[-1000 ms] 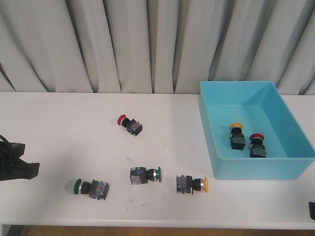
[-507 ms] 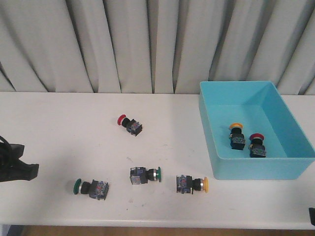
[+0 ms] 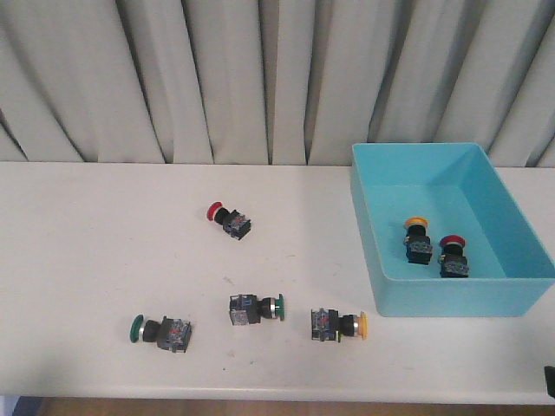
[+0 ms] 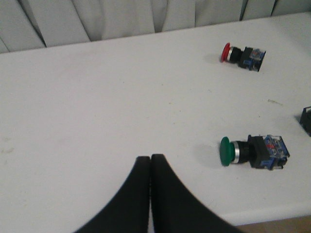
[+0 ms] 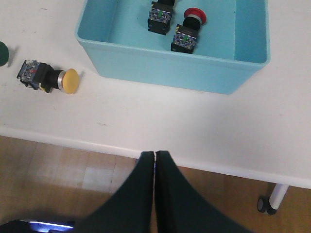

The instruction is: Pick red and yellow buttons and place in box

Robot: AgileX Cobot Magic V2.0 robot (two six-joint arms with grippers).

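One red button [image 3: 227, 217] lies on its side at the table's middle back, also seen in the left wrist view [image 4: 241, 55]. A yellow button [image 3: 339, 325] lies near the front, just left of the turquoise box [image 3: 460, 299]. Inside the box lie another yellow button [image 3: 417, 238] and another red button [image 3: 452, 255]. My left gripper [image 4: 150, 158] is shut and empty over bare table, well short of the buttons. My right gripper [image 5: 154, 154] is shut and empty, hovering past the table's front edge, with the box [image 5: 165, 65] and the yellow button [image 5: 47, 77] ahead of it.
Two green-capped switches [image 3: 159, 330] [image 3: 257, 308] lie near the front, one of them close to my left gripper [image 4: 252, 150]. A grey curtain hangs behind the table. Wooden floor and a caster wheel [image 5: 265, 204] show below the front edge.
My left arm has drawn back out of the front view at the left edge. The buttons and the box have not moved.
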